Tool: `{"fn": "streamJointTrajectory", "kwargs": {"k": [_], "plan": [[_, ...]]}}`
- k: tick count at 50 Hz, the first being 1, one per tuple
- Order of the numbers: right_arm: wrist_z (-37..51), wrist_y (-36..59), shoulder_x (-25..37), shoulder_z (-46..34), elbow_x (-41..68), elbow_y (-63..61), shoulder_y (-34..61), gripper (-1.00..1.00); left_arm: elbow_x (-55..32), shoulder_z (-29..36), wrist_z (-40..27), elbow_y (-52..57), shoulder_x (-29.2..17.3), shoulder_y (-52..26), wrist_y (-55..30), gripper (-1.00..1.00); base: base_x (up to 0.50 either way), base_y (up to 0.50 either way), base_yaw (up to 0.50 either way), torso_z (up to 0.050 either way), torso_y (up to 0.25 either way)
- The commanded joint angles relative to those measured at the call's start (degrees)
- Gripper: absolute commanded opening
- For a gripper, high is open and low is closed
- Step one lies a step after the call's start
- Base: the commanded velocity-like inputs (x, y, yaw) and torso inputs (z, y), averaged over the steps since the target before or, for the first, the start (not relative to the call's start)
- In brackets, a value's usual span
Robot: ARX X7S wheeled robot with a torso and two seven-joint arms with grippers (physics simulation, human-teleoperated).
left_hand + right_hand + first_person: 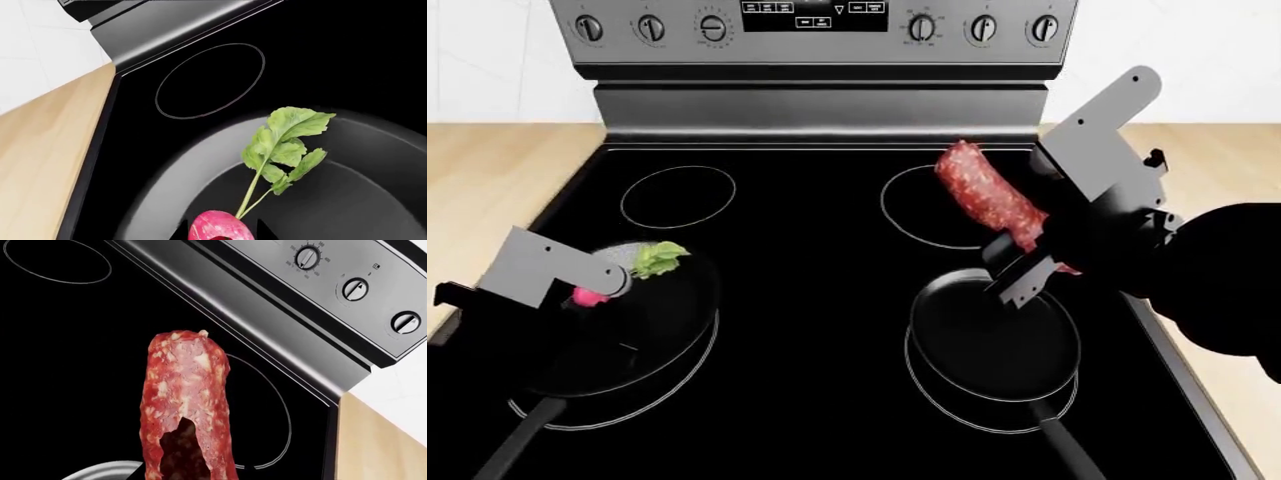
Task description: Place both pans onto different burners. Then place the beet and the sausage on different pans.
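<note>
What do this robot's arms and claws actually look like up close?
From the head view, each arm ends in a flat, light grey angular plate. Behind the right plate sits a chunky dark grey block with small bolts and brackets, then a bulky rounded black arm segment. The left claw and right claw show thin dark fingers. No cables or markings are visible.

Larger black pan (647,330) on front-left burner (694,385), pink beet (590,295) above it, smaller pan (994,345) on front-right burner (924,385), speckled sausage (988,195) aloft, tilted.
</note>
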Motion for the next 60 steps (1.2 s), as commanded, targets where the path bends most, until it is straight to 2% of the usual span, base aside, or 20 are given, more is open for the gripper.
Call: {"fn": "streamJointTrajectory", "kwargs": {"k": [1, 24, 25, 39, 60], "plan": [[-0.3, -0.28, 0.16, -0.12, -0.74, -0.01, -0.03, -1.0, 0.91, 0.46, -0.1, -0.49, 0.28, 0.34, 0.15, -1.0, 0.0, 0.0, 0.0, 0.0, 0.0], [-0.3, -0.83, 0.35, -0.33, -0.54, 0.02, -0.27, -1.0, 1.32, 1.15, 0.75, -0.5, 0.36, -0.07, -0.88, -1.0, 0.0, 0.0, 0.0, 0.0, 0.0], [-0.3, -0.81, 0.33, -0.35, -0.53, 0.04, -0.22, -1.0, 1.29, 1.15, 0.79, -0.46, 0.33, -0.12, -0.95, 1.0, 0.0, 0.0, 0.0, 0.0, 0.0], [-0.49, -1.22, 0.58, -0.55, -0.56, 0.1, -0.33, -1.0, 1.01, 0.92, 1.02, -0.14, 0.18, -1.19, -1.83, 1.0, 0.0, 0.0, 0.0, 0.0, 0.0], [-0.29, -0.89, -0.09, -0.84, -0.02, -0.09, 0.51, -1.0, -4.71, -4.02, -1.12, 5.29, -5.37, -2.64, -1.68, 1.0, 0.0, 0.0, 0.0, 0.0, 0.0]]}}
